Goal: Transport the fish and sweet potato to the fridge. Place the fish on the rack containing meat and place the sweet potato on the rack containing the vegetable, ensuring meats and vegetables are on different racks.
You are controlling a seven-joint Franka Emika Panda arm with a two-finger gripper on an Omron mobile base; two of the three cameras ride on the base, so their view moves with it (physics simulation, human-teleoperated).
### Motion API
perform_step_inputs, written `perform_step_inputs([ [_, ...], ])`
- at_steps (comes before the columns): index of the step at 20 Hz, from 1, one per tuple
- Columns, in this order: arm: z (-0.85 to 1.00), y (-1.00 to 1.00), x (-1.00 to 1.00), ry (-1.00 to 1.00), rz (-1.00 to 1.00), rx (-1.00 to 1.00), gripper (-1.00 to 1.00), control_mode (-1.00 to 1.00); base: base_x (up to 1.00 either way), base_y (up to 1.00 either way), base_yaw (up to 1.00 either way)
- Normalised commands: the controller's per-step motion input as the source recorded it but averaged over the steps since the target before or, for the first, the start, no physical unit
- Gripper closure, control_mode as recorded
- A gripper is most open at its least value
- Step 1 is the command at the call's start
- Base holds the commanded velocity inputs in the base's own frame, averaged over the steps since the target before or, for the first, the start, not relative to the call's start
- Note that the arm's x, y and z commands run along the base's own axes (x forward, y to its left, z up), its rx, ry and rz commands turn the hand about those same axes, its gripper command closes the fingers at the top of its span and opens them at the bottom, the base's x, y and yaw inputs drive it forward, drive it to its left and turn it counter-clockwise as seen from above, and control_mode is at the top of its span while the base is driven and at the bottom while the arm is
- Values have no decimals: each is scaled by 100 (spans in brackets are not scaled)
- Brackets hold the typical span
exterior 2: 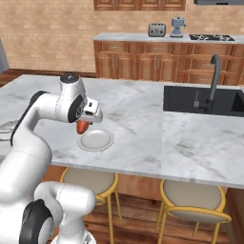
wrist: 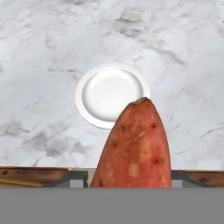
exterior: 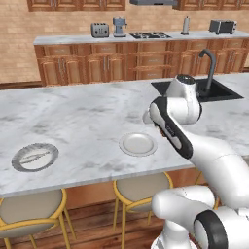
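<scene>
My gripper (exterior 2: 84, 123) is shut on the sweet potato (exterior 2: 83, 127), a reddish-orange tuber that hangs point-down a little above the island counter. In the hand view the sweet potato (wrist: 133, 148) is between the fingertips, and an empty white plate (wrist: 111, 94) lies on the marble beyond its tip. That plate (exterior: 138, 144) sits near the counter's front edge, just below the hand. The fish (exterior: 34, 157), slender and silvery-grey, lies on a grey plate (exterior: 17, 163) at the counter's far left. The fridge, its racks, the meat and the vegetable are out of view.
A black sink (exterior: 221, 91) with a tall dark faucet (exterior: 209, 68) is set into the island to the right. Yellow-legged stools (exterior: 141, 189) stand under the front edge. A back counter (exterior: 73, 39) carries a toaster (exterior: 99, 30) and a cooktop.
</scene>
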Motion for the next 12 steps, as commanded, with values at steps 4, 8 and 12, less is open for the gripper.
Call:
perform_step_inputs([
  [4,53,0,-47,-1,0,-6,100,-100,0,0,0],
  [8,78,0,-43,0,3,0,100,-100,0,0,0],
  [12,91,0,-52,-5,9,0,100,-100,0,0,0],
])
